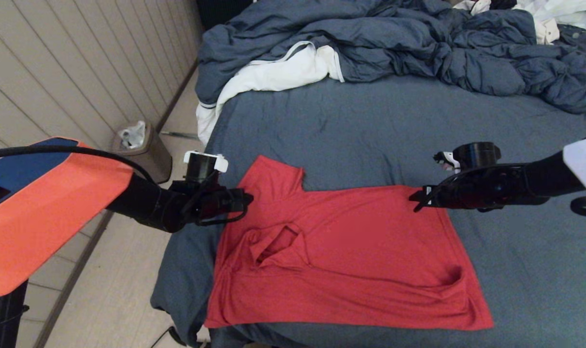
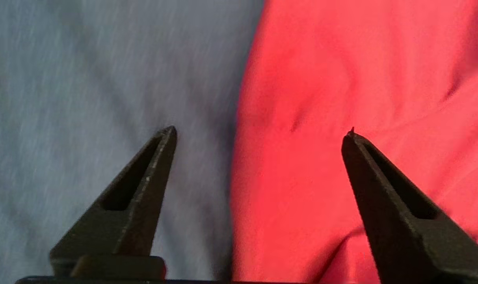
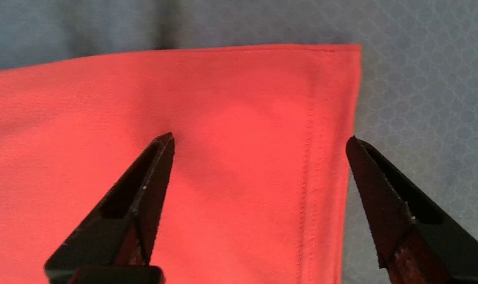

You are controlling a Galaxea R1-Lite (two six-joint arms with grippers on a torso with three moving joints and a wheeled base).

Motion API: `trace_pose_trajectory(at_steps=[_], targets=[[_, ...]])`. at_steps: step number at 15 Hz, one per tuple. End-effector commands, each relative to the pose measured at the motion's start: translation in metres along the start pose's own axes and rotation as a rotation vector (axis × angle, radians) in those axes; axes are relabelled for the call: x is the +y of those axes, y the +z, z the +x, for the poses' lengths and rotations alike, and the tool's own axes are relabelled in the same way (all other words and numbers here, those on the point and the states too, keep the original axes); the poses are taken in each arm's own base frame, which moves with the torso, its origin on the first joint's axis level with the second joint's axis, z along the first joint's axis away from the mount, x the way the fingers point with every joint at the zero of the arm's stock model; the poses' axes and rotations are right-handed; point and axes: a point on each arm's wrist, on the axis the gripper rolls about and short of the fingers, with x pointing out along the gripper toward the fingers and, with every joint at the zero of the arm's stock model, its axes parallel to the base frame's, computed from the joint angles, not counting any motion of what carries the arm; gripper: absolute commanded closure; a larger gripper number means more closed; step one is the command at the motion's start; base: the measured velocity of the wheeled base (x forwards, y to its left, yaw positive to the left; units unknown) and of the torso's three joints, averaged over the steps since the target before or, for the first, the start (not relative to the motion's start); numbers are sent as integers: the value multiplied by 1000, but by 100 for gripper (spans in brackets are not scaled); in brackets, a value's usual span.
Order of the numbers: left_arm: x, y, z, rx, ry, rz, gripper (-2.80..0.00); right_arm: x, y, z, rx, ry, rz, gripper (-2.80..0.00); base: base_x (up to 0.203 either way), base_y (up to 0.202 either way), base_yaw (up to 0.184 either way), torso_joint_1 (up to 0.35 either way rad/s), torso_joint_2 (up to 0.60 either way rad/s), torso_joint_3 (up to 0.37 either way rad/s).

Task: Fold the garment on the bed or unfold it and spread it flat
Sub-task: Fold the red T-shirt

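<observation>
Both claws we see wide open, gripping nothing: left claw (image 1: 248, 198) centre-left, right claw (image 1: 413, 199) centre-right, over red cotton T-shirt (image 1: 341, 256) on slate-blue bed (image 1: 370, 130).

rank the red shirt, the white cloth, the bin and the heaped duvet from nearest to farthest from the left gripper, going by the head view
1. red shirt, right beside the left gripper
2. bin, on the floor beside the bed
3. white cloth, at the bed's far left
4. heaped duvet, along the far side
</observation>
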Motion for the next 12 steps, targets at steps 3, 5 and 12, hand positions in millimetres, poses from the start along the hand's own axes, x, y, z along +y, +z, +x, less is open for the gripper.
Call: trace_pose_trajectory(at_steps=[3, 5, 12], targets=[[0, -5, 13, 9, 3, -1, -280, -2, 0, 8, -1, -3, 5, -280, 0, 0, 0, 0, 0, 0], [1, -8, 16, 16, 5, 1, -280, -3, 2, 11, -7, -13, 9, -280, 0, 0, 0, 0, 0, 0], [2, -5, 24, -2, 6, -7, 0, -4, 6, 12, -24, -30, 9, -280, 0, 0, 0, 0, 0, 0]])
